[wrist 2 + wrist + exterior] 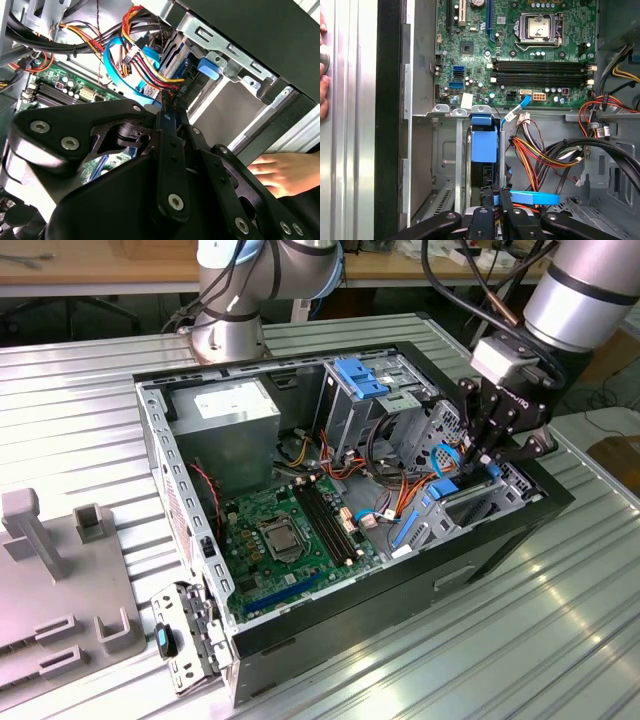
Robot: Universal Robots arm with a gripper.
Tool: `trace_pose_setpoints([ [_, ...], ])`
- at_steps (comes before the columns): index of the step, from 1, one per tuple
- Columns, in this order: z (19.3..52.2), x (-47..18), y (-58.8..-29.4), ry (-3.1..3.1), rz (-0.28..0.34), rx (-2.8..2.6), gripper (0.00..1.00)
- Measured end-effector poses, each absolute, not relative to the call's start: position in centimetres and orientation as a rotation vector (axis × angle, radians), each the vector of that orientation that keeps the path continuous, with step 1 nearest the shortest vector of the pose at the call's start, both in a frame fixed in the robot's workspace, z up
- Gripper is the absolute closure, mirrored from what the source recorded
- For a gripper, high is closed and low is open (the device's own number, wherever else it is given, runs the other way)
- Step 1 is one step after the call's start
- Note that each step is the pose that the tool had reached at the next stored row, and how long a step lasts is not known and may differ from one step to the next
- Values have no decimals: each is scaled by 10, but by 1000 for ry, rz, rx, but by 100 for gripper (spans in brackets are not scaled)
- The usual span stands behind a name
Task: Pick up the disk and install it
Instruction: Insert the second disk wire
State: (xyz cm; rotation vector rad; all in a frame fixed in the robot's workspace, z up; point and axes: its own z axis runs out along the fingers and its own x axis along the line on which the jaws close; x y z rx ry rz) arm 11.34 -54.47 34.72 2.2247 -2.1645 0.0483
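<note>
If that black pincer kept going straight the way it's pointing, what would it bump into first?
Most likely the disk, whose blue carrier stands in the drive bay of the computer case directly ahead of the pincer. Depth is unclear, so they may already touch.

Ribbed metal table [80, 370] under bright light; wooden bench [100, 270] behind; dark floor beneath.

motherboard [290, 535] in the case [400, 590], drive cage [375, 400] behind it

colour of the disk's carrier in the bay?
Bright blue. The disk carrier shows best in the first wrist view, standing in the bay above the gripper.
</note>
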Motion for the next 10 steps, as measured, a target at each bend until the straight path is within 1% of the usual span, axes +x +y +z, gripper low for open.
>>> trace_pose_setpoints([
  [10, 346, 113, -547, -2170, 37, 2231, 84],
])
